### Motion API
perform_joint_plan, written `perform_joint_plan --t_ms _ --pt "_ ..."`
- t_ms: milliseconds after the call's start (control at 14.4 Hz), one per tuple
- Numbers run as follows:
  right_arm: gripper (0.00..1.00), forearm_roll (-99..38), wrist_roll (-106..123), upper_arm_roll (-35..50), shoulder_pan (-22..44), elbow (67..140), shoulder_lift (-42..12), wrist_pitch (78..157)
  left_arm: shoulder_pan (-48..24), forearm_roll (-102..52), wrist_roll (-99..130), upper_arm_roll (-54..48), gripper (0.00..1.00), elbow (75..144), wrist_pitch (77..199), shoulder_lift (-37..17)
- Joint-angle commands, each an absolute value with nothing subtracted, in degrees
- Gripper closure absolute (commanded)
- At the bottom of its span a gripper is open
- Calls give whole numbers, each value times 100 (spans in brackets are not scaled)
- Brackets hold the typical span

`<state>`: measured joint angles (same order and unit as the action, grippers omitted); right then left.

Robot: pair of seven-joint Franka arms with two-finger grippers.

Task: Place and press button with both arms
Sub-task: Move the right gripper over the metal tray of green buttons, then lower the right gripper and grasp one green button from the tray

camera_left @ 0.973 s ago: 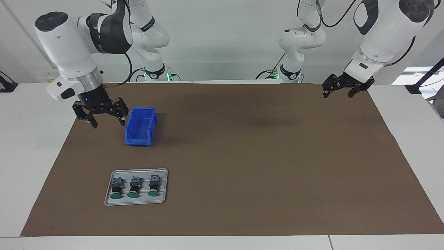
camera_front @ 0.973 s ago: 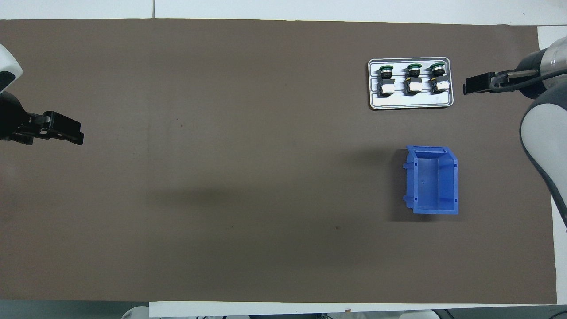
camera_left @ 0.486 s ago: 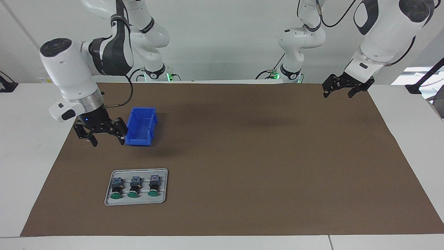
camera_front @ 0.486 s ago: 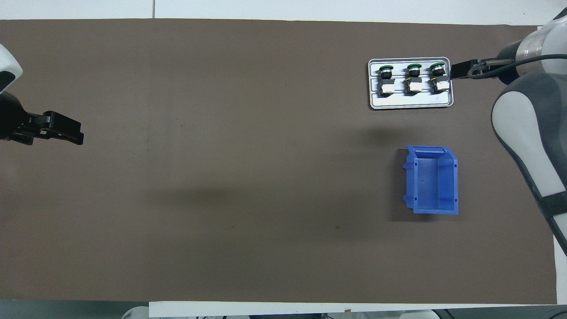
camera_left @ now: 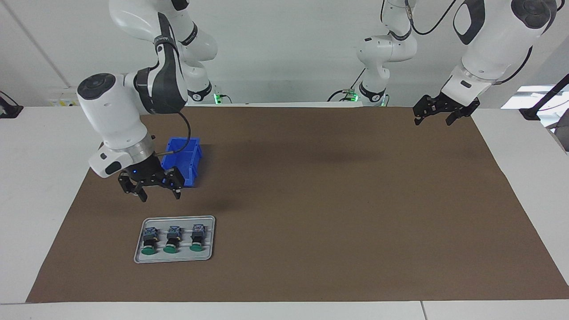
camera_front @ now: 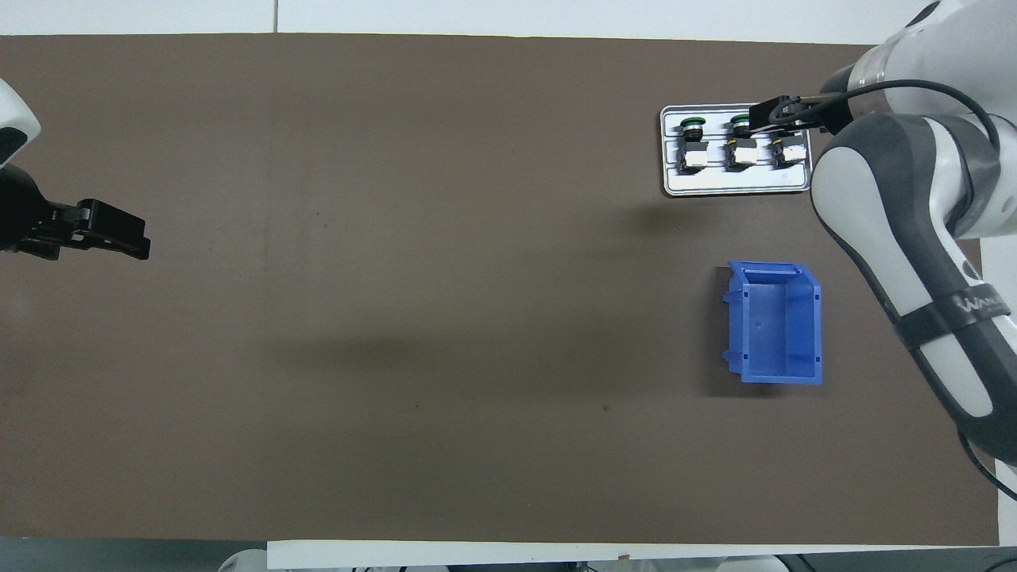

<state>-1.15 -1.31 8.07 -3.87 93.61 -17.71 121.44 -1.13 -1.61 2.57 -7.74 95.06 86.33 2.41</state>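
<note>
1. While the right gripper [camera_left: 156, 193] hangs wide open and empty, three green-capped, black-collared push-buttons [camera_left: 172, 238] lie on the grey metal tray [camera_left: 173, 260] below it.
2. Bare brown mat [camera_left: 338, 209] surrounds the tray; the left gripper [camera_left: 433, 118], open, waits over the mat's edge.

Lit brightly and evenly from above — soft, diffuse shadows cast on the brown mat [camera_left: 311, 200] beneath the arms. Sharp throughout, without glare — no visible edge distortion.

Right gripper [camera_left: 160, 194], fingers spread, hangs above tray [camera_left: 175, 258] of three buttons [camera_left: 172, 239]; left gripper [camera_left: 433, 119] waits, open.
</note>
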Motion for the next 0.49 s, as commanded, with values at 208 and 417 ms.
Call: perform_joint_plan --t_ms 208,417 --pt "2 167 167 1002 -440 8598 -2539 12067 -79 -123 185 -782 0 9562 8719 281" --pt "3 176 149 1072 -413 8429 -2785 12173 -79 -123 193 -782 0 9562 8719 281"
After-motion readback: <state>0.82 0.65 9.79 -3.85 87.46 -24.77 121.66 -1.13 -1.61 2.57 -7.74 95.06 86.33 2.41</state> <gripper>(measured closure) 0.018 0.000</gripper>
